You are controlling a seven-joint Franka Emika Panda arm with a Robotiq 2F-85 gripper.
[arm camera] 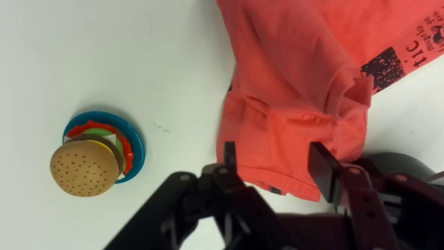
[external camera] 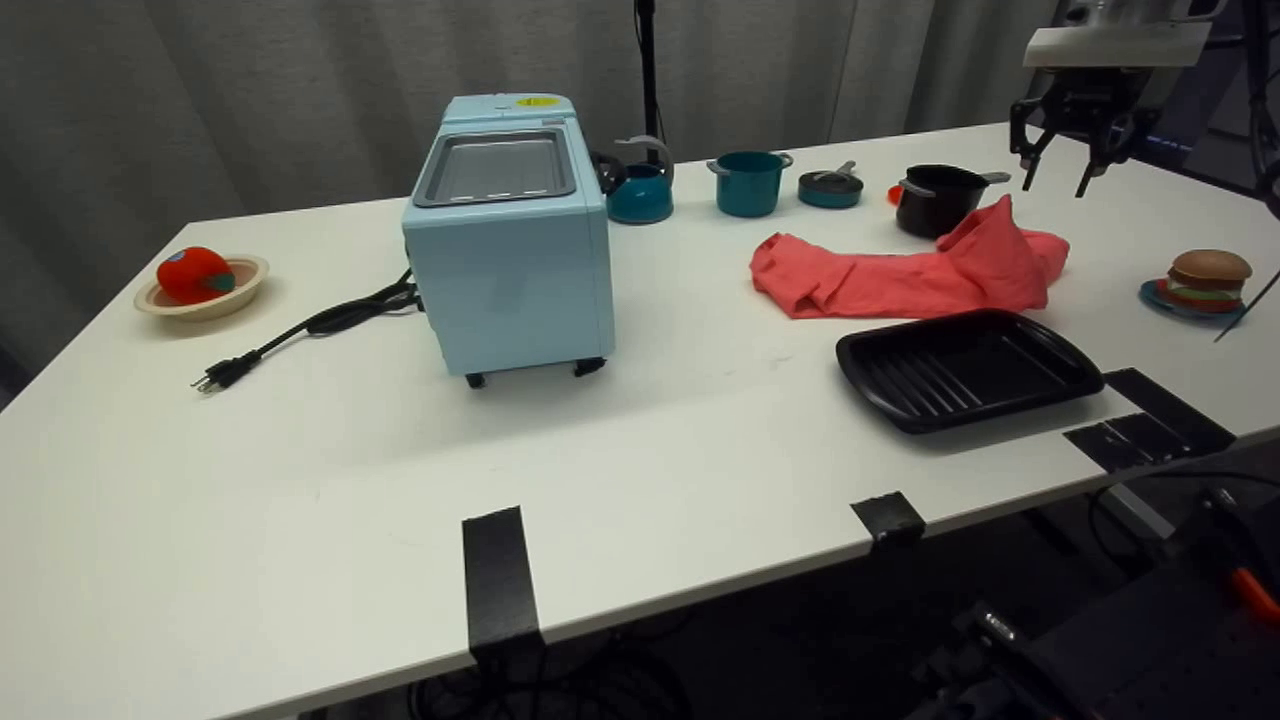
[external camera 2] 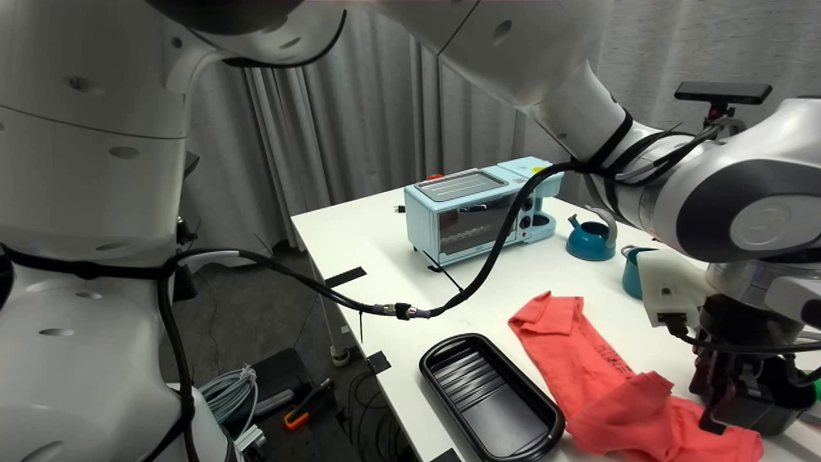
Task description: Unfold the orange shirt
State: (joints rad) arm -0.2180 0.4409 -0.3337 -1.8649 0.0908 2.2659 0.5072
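Observation:
The orange shirt [external camera: 880,285], coral-red in these pictures, lies folded in a long strip on the white table. One end is bunched up with a raised fold, which also shows in an exterior view [external camera 2: 632,410]. In the wrist view the shirt [arm camera: 277,80] shows black print on its right part and a hemmed edge with a small dark tag at the bottom. My gripper [external camera: 1055,188] is open and empty, above the table near the bunched end. In the wrist view its fingertips [arm camera: 272,146] are spread over the hemmed end, with no cloth visibly pinched.
A black tray [external camera: 970,370] lies beside the shirt at the front. A black pot [external camera: 938,205] stands close behind it. A toy burger [arm camera: 85,168] on a blue plate lies to one side. A light-blue toaster oven [external camera: 510,270], teal pot [external camera: 750,185] and kettle [external camera: 640,195] stand farther off.

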